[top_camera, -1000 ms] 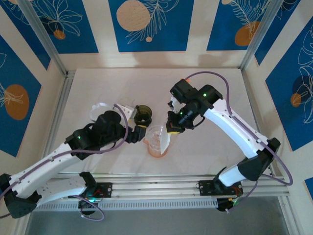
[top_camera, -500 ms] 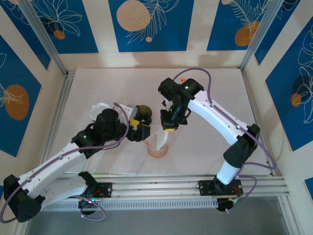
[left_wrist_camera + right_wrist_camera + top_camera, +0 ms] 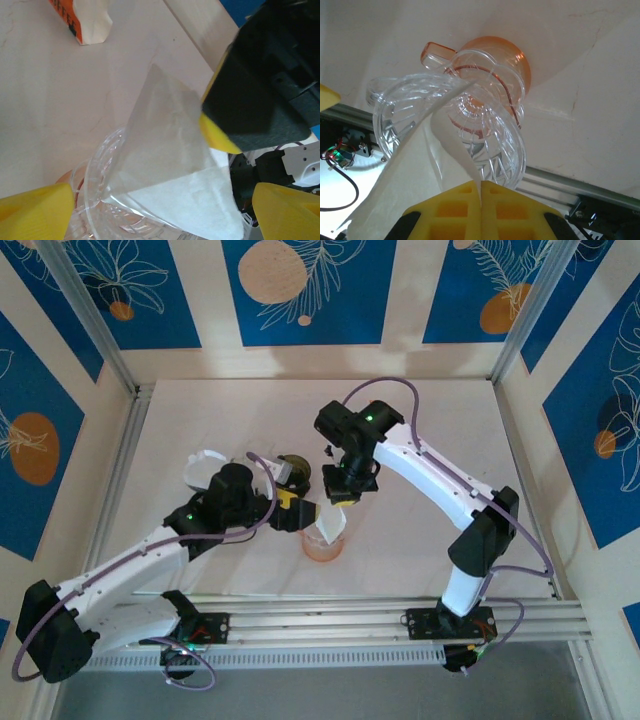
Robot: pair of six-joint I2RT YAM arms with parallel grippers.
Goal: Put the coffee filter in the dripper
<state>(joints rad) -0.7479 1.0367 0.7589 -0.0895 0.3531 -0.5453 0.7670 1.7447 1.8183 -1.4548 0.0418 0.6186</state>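
Note:
A clear dripper point(image 3: 318, 548) on an orange base stands near the table's front middle. The white paper coffee filter point(image 3: 332, 525) leans into its mouth, its lower tip inside the rim and its upper part sticking out. My right gripper point(image 3: 340, 498) is just behind the dripper, shut on the filter's upper edge. From the right wrist, the yellow fingers point(image 3: 465, 210) pinch the filter point(image 3: 415, 175) above the dripper point(image 3: 480, 125). My left gripper point(image 3: 303, 515) is open at the dripper's left. Its yellow fingertips point(image 3: 35, 210) straddle the filter point(image 3: 170, 170) and the dripper's rim point(image 3: 92, 185).
A dark round jar point(image 3: 293, 472) sits just behind the dripper, and a white holder point(image 3: 205, 460) lies to its left. An orange and white packet point(image 3: 90, 20) lies on the cloth. The metal rail point(image 3: 320, 615) runs along the table's front edge.
My right arm has lowered the filter over the dripper's mouth. My left gripper has opened wider and moved right, up to the dripper.

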